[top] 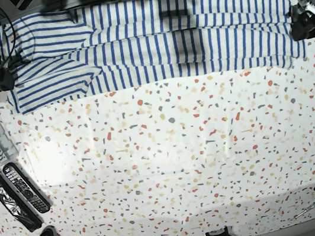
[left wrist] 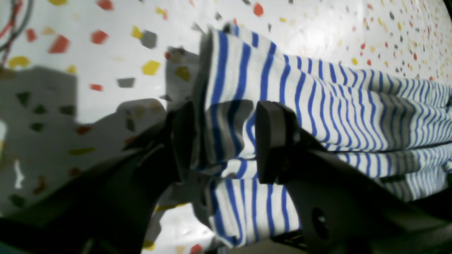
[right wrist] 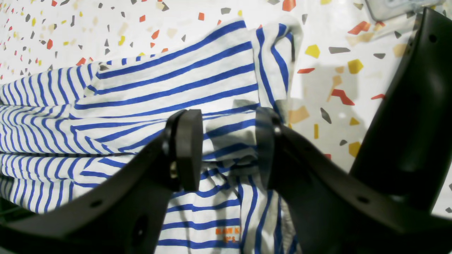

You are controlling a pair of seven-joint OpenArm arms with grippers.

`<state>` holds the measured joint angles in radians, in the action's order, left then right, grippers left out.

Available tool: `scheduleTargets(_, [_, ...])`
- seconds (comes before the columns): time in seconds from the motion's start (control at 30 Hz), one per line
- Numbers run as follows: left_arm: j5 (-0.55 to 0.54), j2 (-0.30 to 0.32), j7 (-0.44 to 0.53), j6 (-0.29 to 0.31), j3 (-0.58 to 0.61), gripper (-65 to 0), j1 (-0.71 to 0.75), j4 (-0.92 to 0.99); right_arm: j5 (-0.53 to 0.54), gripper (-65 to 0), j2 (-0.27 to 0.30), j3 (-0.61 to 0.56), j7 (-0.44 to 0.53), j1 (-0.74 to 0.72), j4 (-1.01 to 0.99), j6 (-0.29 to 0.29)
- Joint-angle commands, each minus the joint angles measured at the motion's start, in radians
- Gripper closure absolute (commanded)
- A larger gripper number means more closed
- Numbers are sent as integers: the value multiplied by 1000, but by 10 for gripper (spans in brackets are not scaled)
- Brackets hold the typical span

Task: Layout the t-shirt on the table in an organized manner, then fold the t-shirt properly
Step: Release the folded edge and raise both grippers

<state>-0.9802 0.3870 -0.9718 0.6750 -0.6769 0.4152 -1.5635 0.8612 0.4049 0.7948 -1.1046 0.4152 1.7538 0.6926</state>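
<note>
small orange print on t-shirt [right wrist: 227,234], unreadable

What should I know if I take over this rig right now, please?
Left gripper: open, jaws well above one end of the shirt, nothing between them.
Right gripper: open, well above the other end the same way.
Shirt: stretched in a long band along the far edge of the table, folded lengthwise, a sleeve lying over the body.
Done: spread out and a first lengthwise fold, it seems.
Left: fold the band across into a compact stack.
</note>
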Motion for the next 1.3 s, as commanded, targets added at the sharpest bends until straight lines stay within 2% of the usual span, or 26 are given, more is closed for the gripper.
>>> scheduleTargets(0.0, [-16, 4, 18, 7, -7, -263, 0, -16, 14, -241, 21, 9, 19, -5, 13, 6])
scheduleTargets(0.07, [8, -16, 49, 7, -7, -263, 0, -16, 14, -241, 21, 9, 18, -5, 13, 6])
scheduleTargets(0.17, [133, -41, 114, 4, -7, -263, 0, -12, 14, -241, 21, 9, 5, -5, 13, 6])
scheduleTargets(0.23, [170, -47, 143, -27, -7, -263, 0, 2, 14, -241, 21, 9, 4, -5, 13, 6])
scheduleTargets(0.53, [168, -46, 147, -39, 4, -263, -2, 103, 14, -241, 21, 9, 5, -5, 13, 6])
scheduleTargets(0.87, [168, -45, 152, -38, 161, -258, -3, 122, 14, -241, 22, 9, 4, -5, 13, 6])
scheduleTargets(0.93, [168, -45, 155, -38, 163, -214, -3, 122, 14, -241, 22, 9, 4, -5, 13, 6])
scheduleTargets(0.97, [169, -40, 158, -37, 163, -169, -2, 122, 14, -241, 22, 9, 4, -5, 13, 6])
scheduleTargets(1.03, [169, -31, 159, -37, 161, -25, -2, 122, 14, -241, 22, 9, 4, -5, 13, 6])
scheduleTargets(1.07, [169, -23, 162, -37, 161, 0, -2, 122, 14, -241, 22, 9, 5, -5, 13, 6])
scheduleTargets(1.27, [169, 15, 276, -40, 118, 0, -5, 122, 31, -240, 22, 9, 13, -5, 13, 6])
